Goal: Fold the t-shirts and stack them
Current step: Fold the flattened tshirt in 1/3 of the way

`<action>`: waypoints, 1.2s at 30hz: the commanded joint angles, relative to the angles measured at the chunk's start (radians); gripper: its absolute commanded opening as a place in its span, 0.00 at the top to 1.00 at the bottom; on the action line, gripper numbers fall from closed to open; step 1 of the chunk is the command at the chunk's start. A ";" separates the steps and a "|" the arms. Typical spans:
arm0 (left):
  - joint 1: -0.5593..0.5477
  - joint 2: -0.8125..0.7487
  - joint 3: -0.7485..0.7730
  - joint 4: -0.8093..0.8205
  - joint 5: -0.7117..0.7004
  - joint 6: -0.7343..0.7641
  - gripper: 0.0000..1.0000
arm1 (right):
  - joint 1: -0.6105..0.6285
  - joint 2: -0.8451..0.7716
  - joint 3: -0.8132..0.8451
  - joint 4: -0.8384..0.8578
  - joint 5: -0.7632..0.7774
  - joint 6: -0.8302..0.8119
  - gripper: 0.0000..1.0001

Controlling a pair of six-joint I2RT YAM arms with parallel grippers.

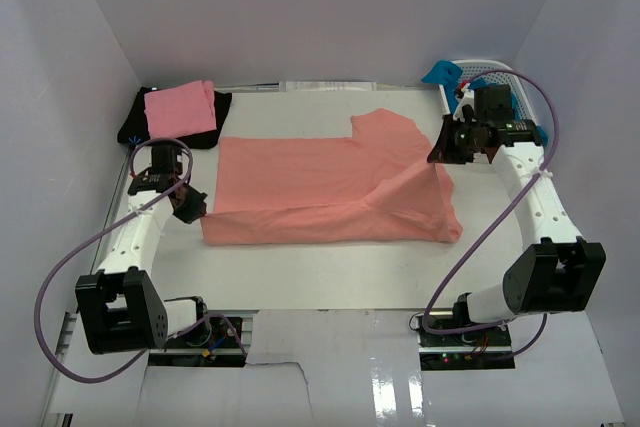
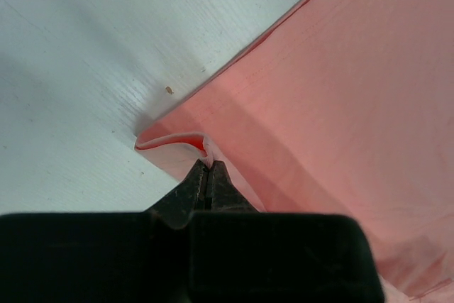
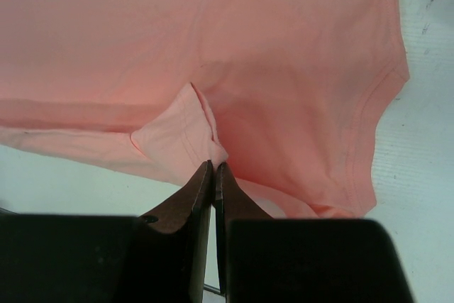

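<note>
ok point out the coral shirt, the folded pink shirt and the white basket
coral shirt [image 1: 300, 182], top external view, middle of its flat body
folded pink shirt [image 1: 180, 107], top external view, centre of its upper face
white basket [image 1: 492, 69], top external view, its lattice rim

Bright even light fr. above, soft shadows, pics sharp, glare at btm.

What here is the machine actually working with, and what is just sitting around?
Part of the job:
- salmon t-shirt, pinched by the left pincer and right pincer
- pink t-shirt, folded on the black t-shirt
- blue t-shirt

Just lying about:
- white basket
</note>
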 commanded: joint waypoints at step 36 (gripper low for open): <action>0.006 0.243 0.033 0.183 -0.023 0.040 1.00 | 0.026 0.266 0.116 0.149 0.008 0.031 0.92</action>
